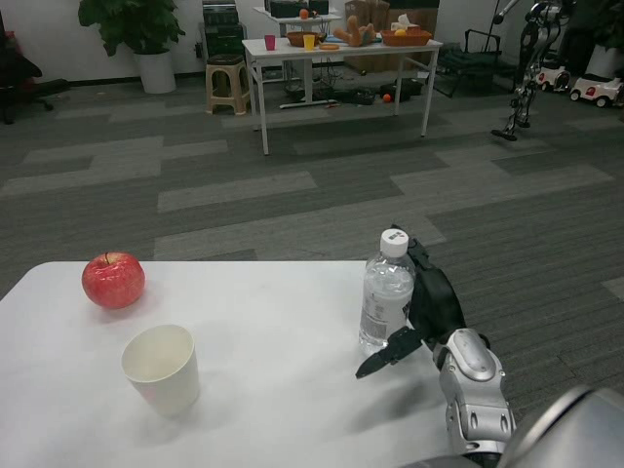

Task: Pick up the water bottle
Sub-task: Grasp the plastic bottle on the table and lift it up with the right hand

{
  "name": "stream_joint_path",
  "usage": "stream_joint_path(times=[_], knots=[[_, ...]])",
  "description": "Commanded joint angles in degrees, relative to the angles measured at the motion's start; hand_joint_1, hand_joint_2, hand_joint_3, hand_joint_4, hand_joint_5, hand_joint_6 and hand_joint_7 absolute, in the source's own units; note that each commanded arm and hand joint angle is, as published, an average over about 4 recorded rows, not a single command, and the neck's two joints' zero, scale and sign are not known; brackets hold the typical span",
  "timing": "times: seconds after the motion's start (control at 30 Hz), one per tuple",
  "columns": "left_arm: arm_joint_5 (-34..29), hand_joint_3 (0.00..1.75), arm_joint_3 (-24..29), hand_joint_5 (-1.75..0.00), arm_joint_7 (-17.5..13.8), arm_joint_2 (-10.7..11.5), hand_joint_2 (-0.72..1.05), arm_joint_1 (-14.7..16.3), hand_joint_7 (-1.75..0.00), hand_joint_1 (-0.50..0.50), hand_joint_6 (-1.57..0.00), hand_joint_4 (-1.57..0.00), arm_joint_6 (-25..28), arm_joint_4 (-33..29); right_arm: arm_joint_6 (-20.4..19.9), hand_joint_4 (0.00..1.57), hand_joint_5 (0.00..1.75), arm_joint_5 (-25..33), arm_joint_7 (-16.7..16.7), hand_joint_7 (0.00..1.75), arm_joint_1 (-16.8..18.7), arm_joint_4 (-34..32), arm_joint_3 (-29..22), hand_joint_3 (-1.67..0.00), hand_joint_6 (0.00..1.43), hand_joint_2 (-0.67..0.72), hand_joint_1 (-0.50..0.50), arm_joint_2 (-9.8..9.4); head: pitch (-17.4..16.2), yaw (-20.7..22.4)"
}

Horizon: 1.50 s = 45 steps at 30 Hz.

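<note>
So the right hand (421, 310) is up against the water bottle (386, 292) from its right side, silver forearm (475, 390) coming in from the bottom right corner and angling up toward it. The black palm sits right behind and beside the bottle, fingers reaching up along the far side near the white cap (394, 242), and the thumb (388, 352) pokes out low toward the left, just in front of the bottle's base. It looks wrapped around it more than squeezed tight, and honestly I can't tell if it's really got a grasp on it or is just cupping it. The bottle is upright on the white worktop (273, 390), near the right edge, clear plastic with a label band. Left hand isn't showing at all. Also on the worktop: a red apple (113, 280) at the far left and a white paper cup (162, 368) in front of it, both well apart from the bottle. Further back in the room there's another white table (341, 58) with some baskets and cups on it, plus a big potted plant (144, 39).
</note>
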Motion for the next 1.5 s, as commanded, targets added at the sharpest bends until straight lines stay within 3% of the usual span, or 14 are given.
stream_joint_path(times=[0.03,0.33,0.43,0.63,0.73,0.87,1.0,1.1,1.2,1.33,1.5], knots=[[-0.18,0.09,-0.05,0.0,-0.13,0.92,-0.64,-0.67,0.0,-0.5,0.0,0.0,-0.6,-0.45,-1.26,0.0,0.0,-0.17,0.23,0.0,0.21,0.92,0.18,0.0,0.0,0.22,-0.46,0.44,-0.04,-0.05],[-0.18,0.09,-0.16,0.0,-0.11,0.92,-0.64,-0.67,0.0,-0.5,0.0,0.0,-0.6,-0.41,-2.31,0.0,0.0,-0.53,0.25,0.0,0.15,2.21,1.06,0.0,0.0,0.22,-0.46,0.48,-0.44,-0.04],[-0.18,0.09,-0.23,0.0,-0.13,0.92,-0.64,-0.67,0.0,-0.5,0.0,0.0,-0.6,-0.43,-4.05,0.0,0.0,0.27,0.21,0.0,0.12,3.53,1.74,0.0,0.0,0.15,-0.46,0.31,-0.45,-0.04],[-0.18,0.09,-0.25,0.0,-0.13,0.92,-0.64,-0.67,0.0,-0.5,0.0,0.0,-0.64,-0.43,-7.08,0.0,0.0,5.1,-0.08,0.0,0.06,6.34,3.04,-0.16,0.0,-0.08,-0.25,0.02,-0.2,0.03],[-0.18,0.09,-0.32,0.0,-0.09,0.92,-0.64,-0.67,0.0,-0.5,0.0,0.0,-0.6,-0.47,-7.15,0.0,0.0,5.43,-0.1,0.02,0.06,6.48,3.19,-0.32,0.0,-0.16,-0.03,-0.11,0.03,0.07],[-0.18,0.09,-0.32,0.0,-0.09,0.92,-0.64,-0.58,0.0,-0.5,0.0,0.0,-0.69,-0.52,-6.93,0.0,0.05,5.43,-0.1,0.49,0.06,6.39,3.32,-0.48,0.0,-0.16,0.21,-0.2,-0.03,0.25],[-0.18,0.09,-0.32,0.0,-0.13,0.92,-0.64,-0.45,0.0,-0.5,0.0,0.0,-0.64,-0.56,-6.45,0.04,0.41,5.47,-0.1,1.06,0.06,6.21,3.67,-0.59,0.18,-0.1,0.34,-0.64,-0.08,0.44],[-0.18,0.09,-0.32,0.0,-0.09,0.92,-0.64,-0.27,0.0,-0.5,0.0,0.0,-0.69,-0.69,-6.01,0.14,0.68,5.54,-0.03,1.31,0.06,5.99,3.96,-0.77,0.24,-0.02,0.4,-0.88,-0.08,0.51],[-0.18,0.09,-0.32,0.0,-0.09,0.92,-0.64,-0.23,0.0,-0.5,0.0,0.0,-0.69,-0.78,-5.04,0.26,0.95,5.82,-0.01,1.45,0.06,5.47,4.02,-0.87,0.29,0.04,0.42,-0.99,0.0,0.44],[-0.18,0.09,-0.32,0.0,-0.04,1.01,-0.64,-0.23,0.0,-0.5,0.0,0.0,-0.69,-0.78,-4.78,0.28,0.99,5.78,-0.01,1.48,0.06,4.85,4.07,-0.89,0.35,0.09,0.45,-1.08,0.02,0.41],[-0.18,0.09,-0.32,0.0,-0.07,1.08,-0.64,-0.23,0.0,-0.5,0.0,0.0,-0.69,-0.78,-6.36,0.31,1.02,5.63,-0.01,1.54,-0.07,4.92,3.98,-1.07,0.51,0.09,0.46,-1.01,-0.04,0.39]])
